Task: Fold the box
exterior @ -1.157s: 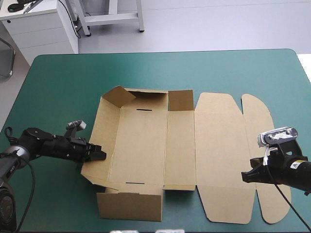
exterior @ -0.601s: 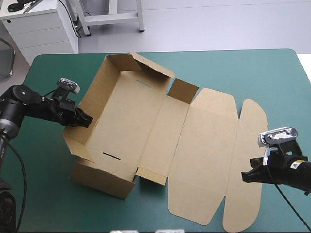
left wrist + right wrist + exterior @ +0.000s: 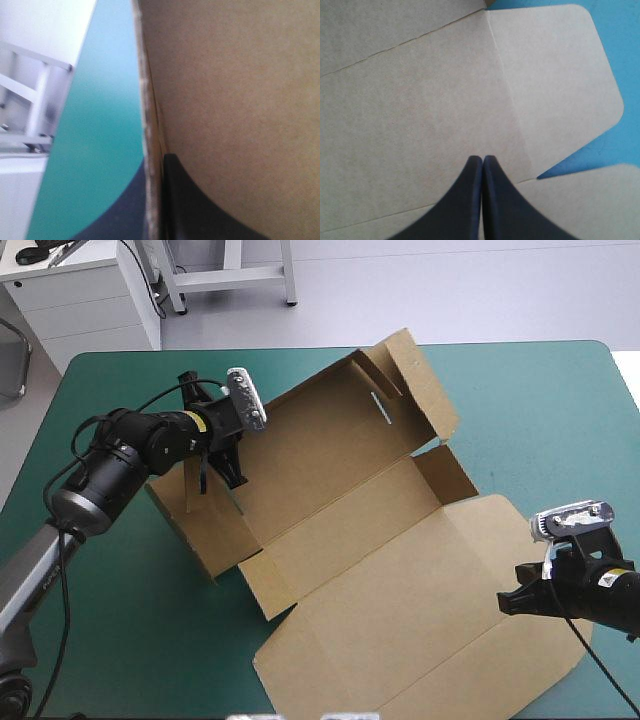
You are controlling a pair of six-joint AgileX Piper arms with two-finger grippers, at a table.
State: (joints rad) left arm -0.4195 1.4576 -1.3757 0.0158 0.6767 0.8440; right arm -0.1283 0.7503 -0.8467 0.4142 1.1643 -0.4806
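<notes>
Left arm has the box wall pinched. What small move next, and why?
Probably keep turning the box clockwise with the left gripper: the right gripper's jaws are shut over the flat board, while the left gripper clamps a raised wall of the skewed box.

no legible text, labels or numbers

The table (image 3: 300,349) wears a smooth teal-green cover (image 3: 520,400) with rounded far corners.

Left claw (image 3: 156,200), outer finger (image 3: 122,217) blurred behind the box (image 3: 240,75) wall.
</notes>
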